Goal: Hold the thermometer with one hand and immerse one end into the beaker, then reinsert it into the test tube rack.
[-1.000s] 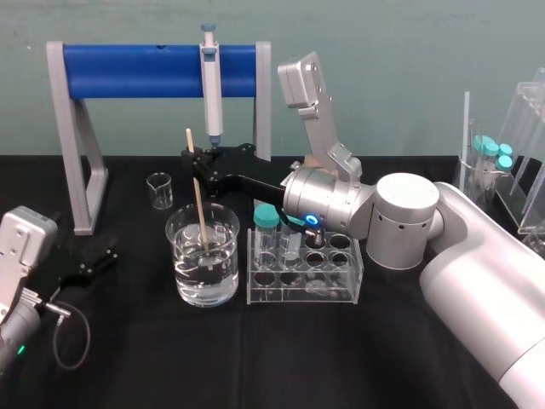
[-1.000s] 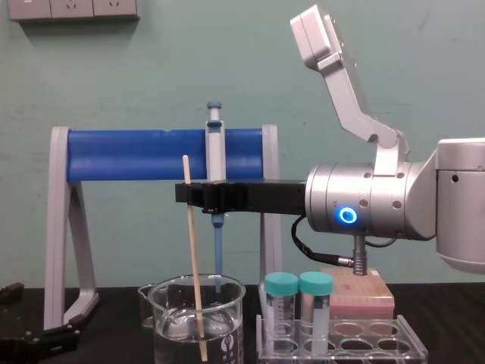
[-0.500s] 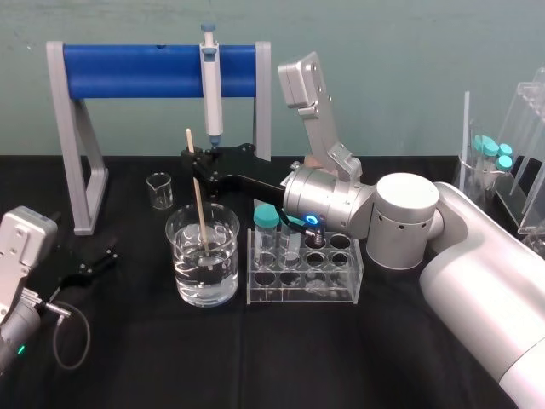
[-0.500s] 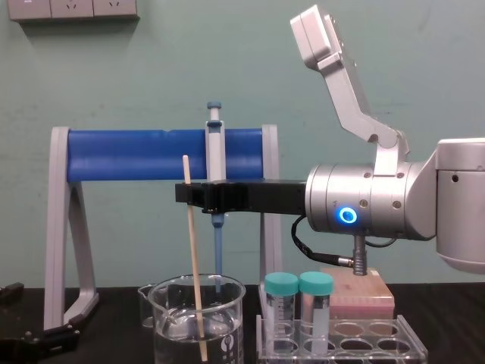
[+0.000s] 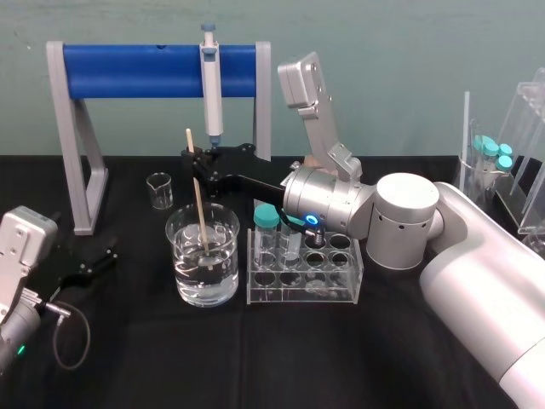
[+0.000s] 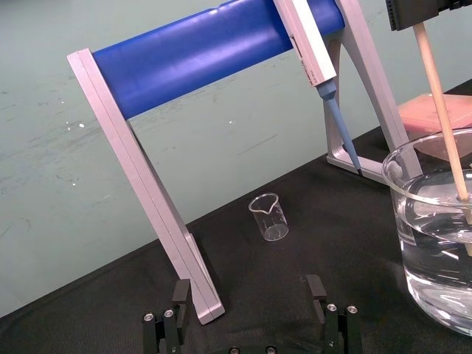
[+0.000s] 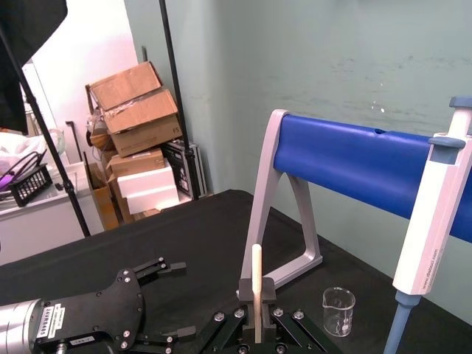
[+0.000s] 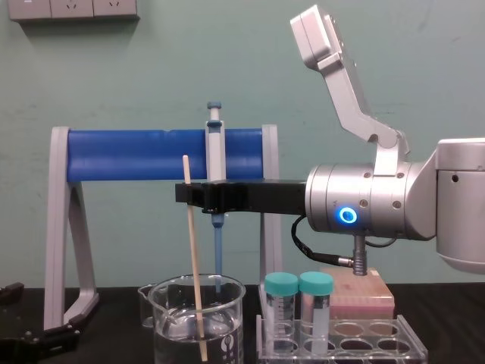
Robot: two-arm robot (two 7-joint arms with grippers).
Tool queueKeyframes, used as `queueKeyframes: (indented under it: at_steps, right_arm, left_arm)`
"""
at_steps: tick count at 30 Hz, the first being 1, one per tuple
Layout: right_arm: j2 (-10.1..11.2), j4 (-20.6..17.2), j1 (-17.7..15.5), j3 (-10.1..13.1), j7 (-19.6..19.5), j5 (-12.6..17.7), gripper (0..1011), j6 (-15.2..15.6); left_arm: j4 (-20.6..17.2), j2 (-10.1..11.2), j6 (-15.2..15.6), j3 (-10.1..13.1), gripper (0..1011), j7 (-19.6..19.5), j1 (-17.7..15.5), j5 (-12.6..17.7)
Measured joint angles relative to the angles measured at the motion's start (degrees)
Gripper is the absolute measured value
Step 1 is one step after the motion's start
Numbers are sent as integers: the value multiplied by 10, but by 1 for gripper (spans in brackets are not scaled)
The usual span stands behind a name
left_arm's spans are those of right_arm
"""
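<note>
Found the right hand (image 5: 197, 162) clenched on the thermometer (image 5: 202, 217), just below its top end. Noted the rod near upright, top leaning slightly toward 11 o'clock, lower end under the water inside the beaker (image 5: 184, 277). Located the beaker on the bench (image 5: 255, 366), just beside the test tube rack (image 5: 300, 296), at the rack's 9 o'clock. Logged the left hand (image 5: 88, 266) parked on the bench at the beaker's 9 o'clock, well apart, jaws released and holding nothing.

Judged immersion achieved, reinsertion outstanding. Recommend lifting straight up until the tip clears the beaker rim, without scraping the glass. Then carry toward 3 o'clock, passing above the two capped tubes (image 8: 281, 303), to a free hole. Advise squaring the rod to vertical before lowering, and releasing only once seated.
</note>
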Motion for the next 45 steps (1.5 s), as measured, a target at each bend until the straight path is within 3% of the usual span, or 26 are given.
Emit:
queueKeyframes:
  at_steps: [45]
  right_arm:
    - [0, 0, 0, 0, 0, 0, 55, 0]
  left_arm:
    - [0, 0, 0, 0, 1004, 0, 0, 0]
